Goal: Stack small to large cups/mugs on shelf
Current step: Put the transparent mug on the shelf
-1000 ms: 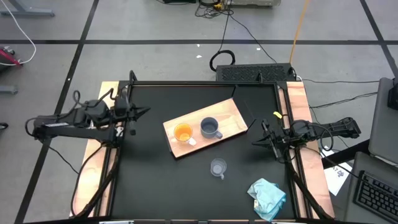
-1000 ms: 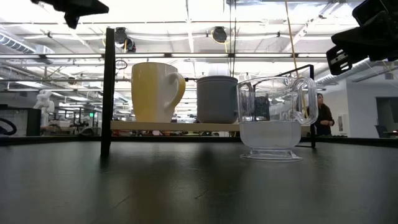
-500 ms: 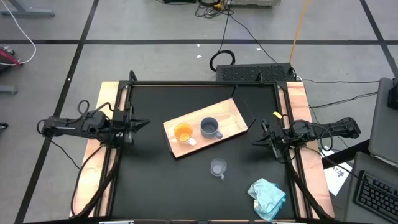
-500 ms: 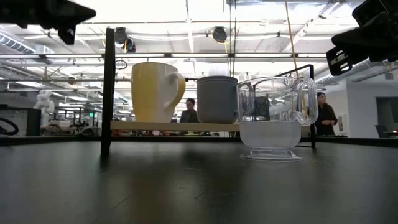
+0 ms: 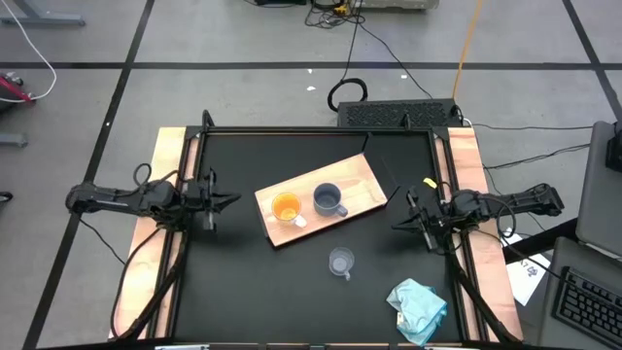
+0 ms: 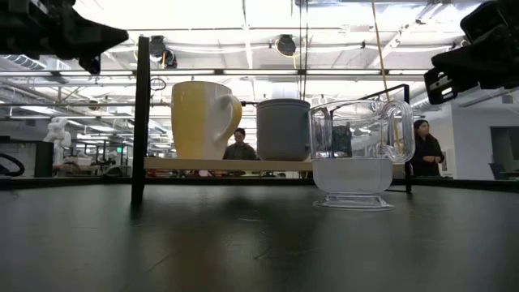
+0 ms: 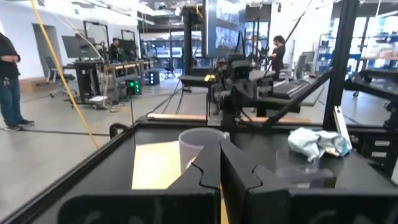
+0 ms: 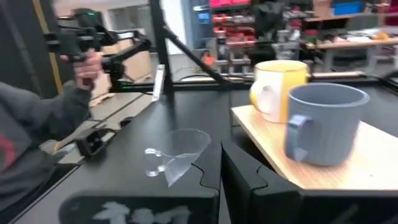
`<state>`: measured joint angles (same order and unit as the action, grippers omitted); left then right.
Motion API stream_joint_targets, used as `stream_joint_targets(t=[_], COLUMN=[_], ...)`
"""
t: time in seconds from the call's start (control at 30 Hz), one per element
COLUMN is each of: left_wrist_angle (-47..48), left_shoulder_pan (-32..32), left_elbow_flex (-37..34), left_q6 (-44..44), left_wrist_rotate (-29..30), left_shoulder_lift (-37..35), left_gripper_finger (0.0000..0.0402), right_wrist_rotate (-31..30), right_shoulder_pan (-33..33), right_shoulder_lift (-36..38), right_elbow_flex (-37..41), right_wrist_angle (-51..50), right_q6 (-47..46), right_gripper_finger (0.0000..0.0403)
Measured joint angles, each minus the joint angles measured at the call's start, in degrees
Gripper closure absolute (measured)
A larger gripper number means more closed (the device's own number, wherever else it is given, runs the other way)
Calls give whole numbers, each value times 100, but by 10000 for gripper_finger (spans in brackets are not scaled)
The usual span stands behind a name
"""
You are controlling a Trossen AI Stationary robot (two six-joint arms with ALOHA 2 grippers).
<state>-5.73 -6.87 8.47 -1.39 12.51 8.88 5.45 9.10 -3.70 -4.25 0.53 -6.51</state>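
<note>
Glass cup [image 5: 341, 262] stands off the shelf [image 5: 364, 181].

Orange mug [image 5: 286, 207] and blue-grey mug [image 5: 328, 199] upright on shelf [image 5: 362, 178]; glass cup [image 5: 341, 262] beside.

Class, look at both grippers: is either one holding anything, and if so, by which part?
Nothing is held. The left gripper and right gripper are both shut on nothing, at opposite table edges, away from the cups.

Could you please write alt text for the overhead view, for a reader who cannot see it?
A light-wood board lies at an angle on a black table, holding an orange mug and a blue-grey mug; a clear glass cup stands off it. The left gripper and right gripper, both shut, wait at the sides.
</note>
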Motion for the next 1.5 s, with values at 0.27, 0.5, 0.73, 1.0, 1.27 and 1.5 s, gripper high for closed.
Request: stream_joint_targets(t=[0.27, 0.5, 0.73, 1.0, 1.27, 1.5], left_wrist_angle=[-8, -4, 84, 100, 171, 174], left_shoulder_pan=[2, 2, 3, 4, 2, 3], left_elbow_flex=[-160, -161, -161, -161, -161, -161], left_q6=[51, 61, 42, 66, 61, 44], left_wrist_rotate=[-345, -354, -354, -354, -354, -354], left_shoulder_lift=[2, 3, 4, 4, 4, 4], left_gripper_finger=[401, 401, 401, 401, 401, 400], right_wrist_rotate=[92, 107, 243, 586, 887, 988], right_shoulder_pan=[2, 2, 2, 0, -2, 0], right_shoulder_lift=[-13, -405, -1355, -2852, -4248, -5422], right_elbow_flex=[18, 18, -372, -1301, -2329, -3092], right_wrist_angle=[385, 1088, 1554, 1541, 1097, 759], right_q6=[120, 124, -28, 55, -42, -36], right_gripper_finger=[403, 403, 403, 403, 403, 403])
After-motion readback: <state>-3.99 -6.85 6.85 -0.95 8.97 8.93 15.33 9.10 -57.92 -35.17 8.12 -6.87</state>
